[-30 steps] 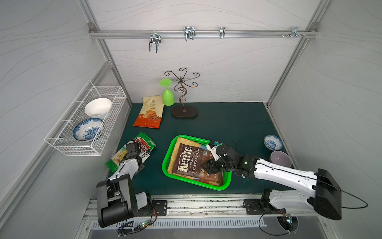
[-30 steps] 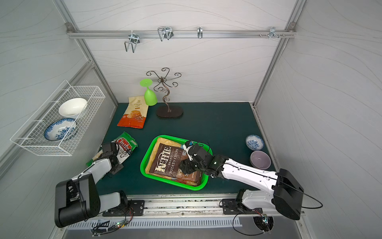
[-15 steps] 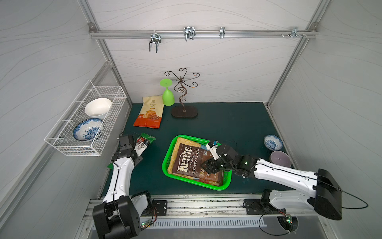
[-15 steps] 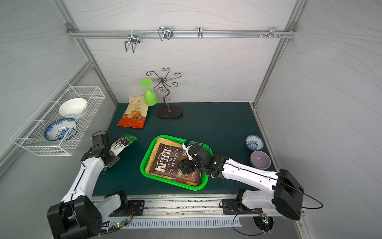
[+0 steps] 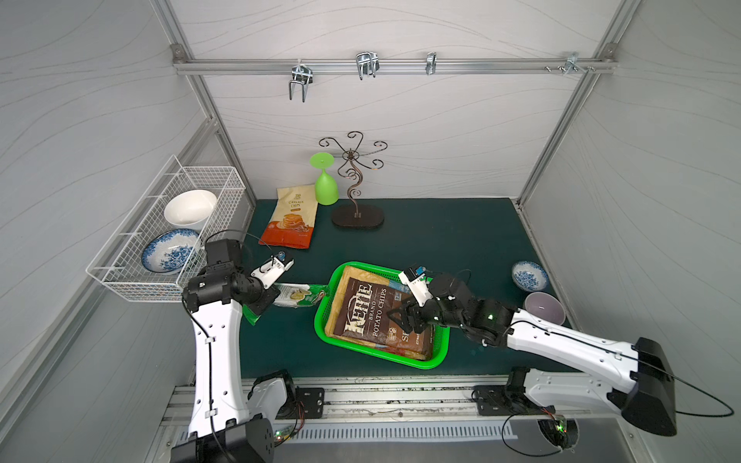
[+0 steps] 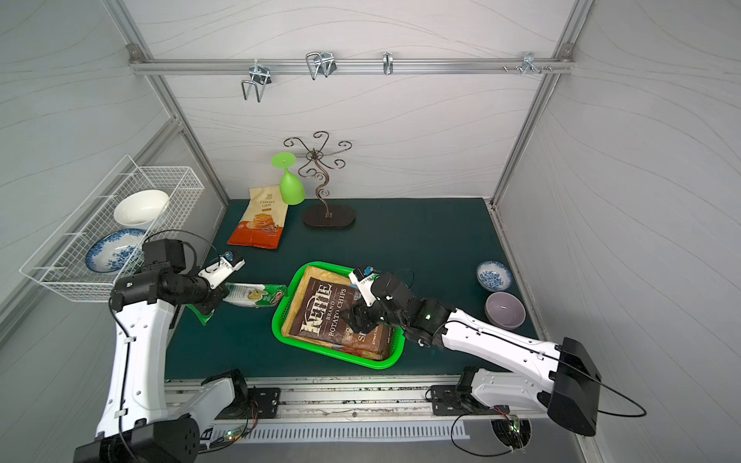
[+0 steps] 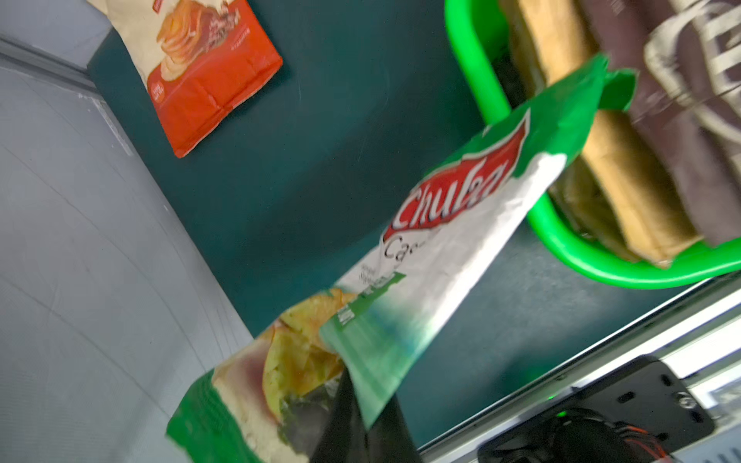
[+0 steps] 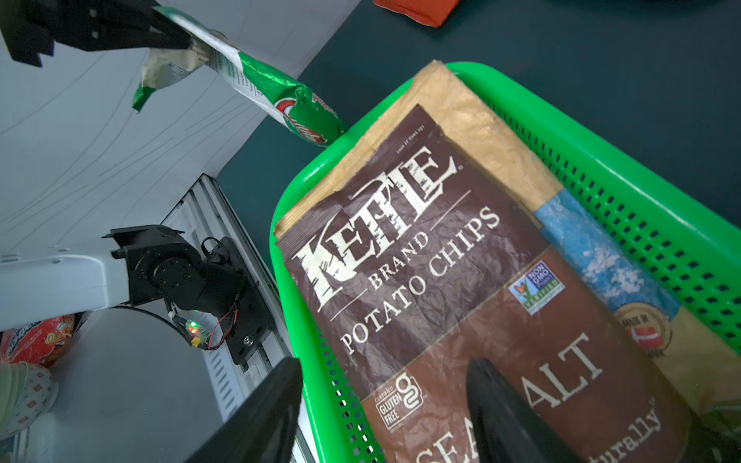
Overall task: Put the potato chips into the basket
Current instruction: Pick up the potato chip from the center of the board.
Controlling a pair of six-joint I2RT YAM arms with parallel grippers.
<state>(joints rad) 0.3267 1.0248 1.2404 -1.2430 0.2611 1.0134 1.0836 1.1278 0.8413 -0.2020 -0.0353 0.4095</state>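
My dark green surface [image 5: 441, 248] bears a perforated bright-green plastic basket [image 5: 320, 316] near its front edge; a cream-orange chip bag [image 5: 290, 218], green goblet [image 5: 325, 188] and wire stand [image 5: 357, 218] along the far edge; a blue-patterned bowl [image 5: 529, 275] and purple bowl [image 5: 544, 308] at the right edge.

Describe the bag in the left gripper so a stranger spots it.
Find the bright green basket on the dark mat. At its corner toward the wire rack, the left gripper holds a white-green bag aloft. Its red logo and raised pose mark it out; the brown Kettle bag and cream-orange Cassava bag lie flat.
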